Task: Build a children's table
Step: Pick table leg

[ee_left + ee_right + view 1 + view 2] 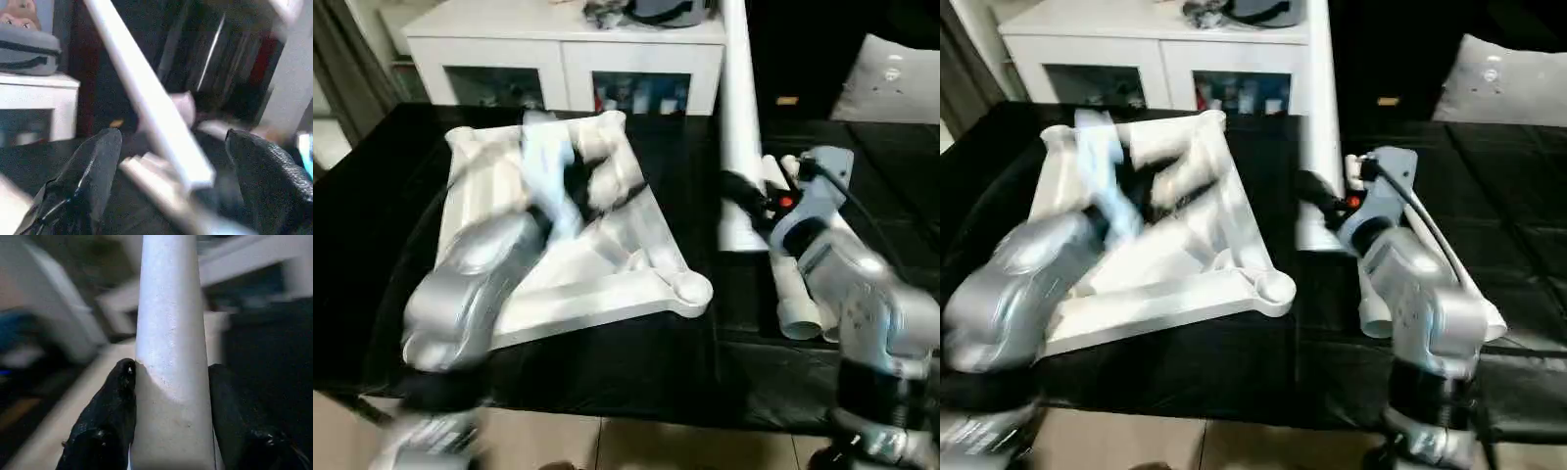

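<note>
The right end effector (171, 382) is clamping an upright white leg (738, 117) beside the upturned children's table (597, 274). The left end effector (168, 161) is hovering above it, fingers spread wide, gripping nothing.

Rounded silver forearms w/ black collar joints, pale blue-grey wrist housing on right arm w/ small red spot & black cable looping off its top, black textured fingers (93, 171) on left gripper (171, 181), same matte black on right gripper (171, 411).
</note>
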Tool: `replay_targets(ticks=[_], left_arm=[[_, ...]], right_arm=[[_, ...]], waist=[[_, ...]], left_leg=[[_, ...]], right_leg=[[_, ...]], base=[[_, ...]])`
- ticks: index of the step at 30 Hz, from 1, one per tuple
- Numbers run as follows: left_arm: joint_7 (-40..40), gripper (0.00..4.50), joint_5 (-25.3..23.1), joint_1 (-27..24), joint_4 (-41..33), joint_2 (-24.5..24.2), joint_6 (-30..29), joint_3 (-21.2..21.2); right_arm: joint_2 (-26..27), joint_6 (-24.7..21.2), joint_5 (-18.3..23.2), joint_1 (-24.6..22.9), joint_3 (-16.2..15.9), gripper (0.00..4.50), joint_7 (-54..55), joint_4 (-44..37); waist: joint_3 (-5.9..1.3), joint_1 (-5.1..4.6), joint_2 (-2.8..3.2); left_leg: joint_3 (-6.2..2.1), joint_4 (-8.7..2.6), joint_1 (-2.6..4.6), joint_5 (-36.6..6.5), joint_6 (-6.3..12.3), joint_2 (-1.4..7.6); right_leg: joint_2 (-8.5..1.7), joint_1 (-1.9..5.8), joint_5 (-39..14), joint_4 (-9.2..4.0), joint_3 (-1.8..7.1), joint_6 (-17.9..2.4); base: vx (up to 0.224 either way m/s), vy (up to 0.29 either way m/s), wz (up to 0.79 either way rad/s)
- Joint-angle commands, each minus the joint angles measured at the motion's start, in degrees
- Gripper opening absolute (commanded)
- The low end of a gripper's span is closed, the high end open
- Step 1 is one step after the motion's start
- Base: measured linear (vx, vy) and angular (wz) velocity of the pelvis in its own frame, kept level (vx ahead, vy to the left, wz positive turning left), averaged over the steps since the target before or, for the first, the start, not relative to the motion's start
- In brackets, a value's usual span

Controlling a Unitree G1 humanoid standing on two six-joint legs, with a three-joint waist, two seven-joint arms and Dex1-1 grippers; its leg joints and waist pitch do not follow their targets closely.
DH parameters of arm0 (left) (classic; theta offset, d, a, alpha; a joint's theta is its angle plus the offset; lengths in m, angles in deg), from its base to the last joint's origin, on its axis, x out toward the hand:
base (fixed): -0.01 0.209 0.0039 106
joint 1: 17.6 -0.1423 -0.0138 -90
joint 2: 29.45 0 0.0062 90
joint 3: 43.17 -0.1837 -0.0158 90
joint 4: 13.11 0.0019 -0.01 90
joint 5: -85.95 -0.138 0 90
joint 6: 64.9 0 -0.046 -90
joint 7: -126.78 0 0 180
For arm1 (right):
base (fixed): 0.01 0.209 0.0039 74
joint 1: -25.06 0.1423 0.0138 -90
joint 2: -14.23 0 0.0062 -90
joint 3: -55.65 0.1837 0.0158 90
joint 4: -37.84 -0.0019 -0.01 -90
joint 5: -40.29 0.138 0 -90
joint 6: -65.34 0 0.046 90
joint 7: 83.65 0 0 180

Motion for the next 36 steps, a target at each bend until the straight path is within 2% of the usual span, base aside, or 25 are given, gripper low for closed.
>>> replay_targets(ticks=[1,3,6,8,11,13,14,17,20,21,22,25,26,30,31,36], left_arm=[[-3.21,3.84,3.61,1.86,2.20,2.07,-2.14,2.50],[-4.88,3.84,5.46,2.91,3.48,3.85,-2.97,3.76],[-6.20,3.84,8.76,4.23,4.30,6.99,-4.01,5.32],[-5.82,3.84,10.36,4.06,3.67,7.75,-4.32,5.32],[-6.34,3.84,13.10,4.25,3.21,9.02,-5.57,6.32],[-6.30,3.84,13.33,4.29,3.09,8.97,-5.93,6.25],[-6.54,3.65,13.82,4.42,3.08,9.00,-6.18,6.37],[-6.54,3.54,14.17,4.55,3.21,8.97,-5.76,6.52],[-5.30,3.19,12.68,4.21,3.31,8.02,-3.67,5.40],[-5.51,3.11,12.19,4.10,3.52,7.80,-3.30,5.13],[-5.57,3.11,12.03,4.08,3.62,7.70,-3.26,5.00],[-5.88,2.75,12.07,4.04,3.87,7.54,-3.22,4.75],[-5.97,2.71,12.19,4.03,3.99,7.74,-3.01,4.82],[-5.89,2.37,12.12,3.92,4.26,7.93,-2.17,4.64],[-5.75,2.37,12.20,3.80,4.26,7.97,-1.80,4.45],[-5.62,1.93,12.73,3.28,3.96,8.43,-1.11,4.49]], right_arm=[[0.19,0.37,4.79,-1.18,-0.03,1.86,-4.84,-2.20],[0.14,0.40,5.97,-1.87,-0.31,1.86,-6.23,-2.28],[-0.06,0.19,7.79,-3.20,-0.89,1.86,-9.08,-3.29],[-0.18,0.03,8.67,-3.73,-1.27,1.86,-9.98,-3.81],[-0.74,0.52,10.13,-4.57,-2.04,1.86,-11.05,-4.21],[-0.95,0.78,10.41,-4.79,-2.28,1.86,-11.13,-4.18],[-1.18,1.11,10.50,-4.95,-2.52,1.86,-11.30,-4.12],[-1.47,1.69,10.02,-5.06,-3.04,1.86,-11.69,-4.09],[-2.35,2.64,8.56,-5.47,-4.79,1.86,-11.87,-4.62],[-3.16,3.52,7.09,-5.87,-6.39,1.86,-12.03,-4.91],[-3.32,3.81,6.70,-6.01,-6.90,1.86,-12.05,-5.00],[-3.48,4.58,6.23,-6.35,-8.16,1.86,-11.80,-5.22],[-3.44,4.75,6.20,-6.31,-8.23,1.86,-11.70,-5.07],[-3.42,5.54,5.91,-6.24,-8.59,1.86,-11.28,-4.71],[-3.55,5.89,5.92,-6.28,-8.70,1.86,-11.18,-4.49],[-4.35,6.95,5.52,-6.37,-9.72,1.86,-11.11,-3.87]], waist=[[-3.56,0.52,-0.95],[-3.51,0.87,-0.98],[-3.44,1.36,-1.23],[-3.42,1.50,-1.37],[-3.41,1.61,-1.41],[-3.38,1.62,-1.43],[-3.39,1.61,-1.35],[-3.29,1.55,-1.41],[-3.38,1.60,-1.36],[-3.38,1.56,-1.37],[-3.37,1.50,-1.35],[-3.44,1.52,-1.41],[-3.46,1.50,-1.10],[-3.48,1.42,-1.29],[-3.56,1.46,-1.71],[-3.60,1.37,-1.44]], left_leg=[[-1.07,-3.44,-0.16,-1.66,4.77,3.90],[-1.15,-3.46,-0.17,-1.53,5.28,3.96],[-1.14,-3.50,-0.16,-2.20,4.95,3.95],[-1.20,-3.58,-0.08,-1.75,4.87,4.06],[-1.19,-3.56,-0.18,-1.66,4.85,4.04],[-1.26,-3.60,-0.19,-1.51,4.91,4.04],[-1.28,-3.59,-0.21,-1.43,4.80,3.99],[-1.27,-3.66,-0.20,-1.85,4.51,3.99],[-1.33,-3.66,-0.21,-1.34,4.36,4.07],[-1.34,-3.67,-0.21,-1.23,4.32,4.08],[-1.33,-3.67,-0.19,-1.13,4.28,4.08],[-1.31,-3.60,-0.24,-0.89,4.43,4.04],[-1.34,-3.56,-0.22,-0.77,4.56,4.06],[-1.32,-3.51,-0.33,-0.60,4.91,4.08],[-1.31,-3.48,-0.41,-0.03,5.28,4.07],[-1.27,-3.27,-0.35,1.14,5.98,4.17]], right_leg=[[-4.96,3.44,-0.01,-3.58,2.81,-15.23],[-4.87,3.31,-1.28,-3.73,2.76,-14.85],[-5.03,3.34,-4.44,-4.10,2.76,-13.87],[-4.96,3.12,-4.75,-4.14,2.76,-13.09],[-5.02,3.21,-5.02,-4.16,2.75,-12.89],[-5.00,3.16,-5.14,-4.22,2.72,-12.45],[-5.00,3.17,-5.48,-4.23,2.71,-12.05],[-4.95,3.11,-6.30,-4.40,2.70,-11.75],[-4.95,3.13,-5.55,-4.37,2.72,-11.21],[-4.91,3.10,-5.05,-4.30,2.72,-11.02],[-4.94,3.14,-4.55,-4.25,2.74,-11.02],[-5.03,3.19,-3.87,-4.15,2.75,-11.25],[-5.01,3.12,-3.42,-4.08,2.75,-11.59],[-4.93,3.13,-2.40,-4.04,2.72,-12.05],[-5.03,3.30,-1.64,-3.81,2.72,-12.24],[-4.88,3.10,0.80,-3.57,2.67,-13.06]], base=[[0.000,0.000,0.00],[0.000,0.000,0.00],[0.000,0.000,0.00],[0.000,0.000,0.00],[0.000,0.000,0.00],[0.000,0.000,0.00],[0.000,0.000,0.00],[0.000,0.000,0.00],[0.000,0.000,0.00],[0.000,0.000,0.00],[0.000,0.000,0.00],[0.000,0.000,0.00],[0.000,0.000,0.00],[0.000,0.000,0.00],[0.000,0.000,0.00],[0.000,0.000,0.00]])
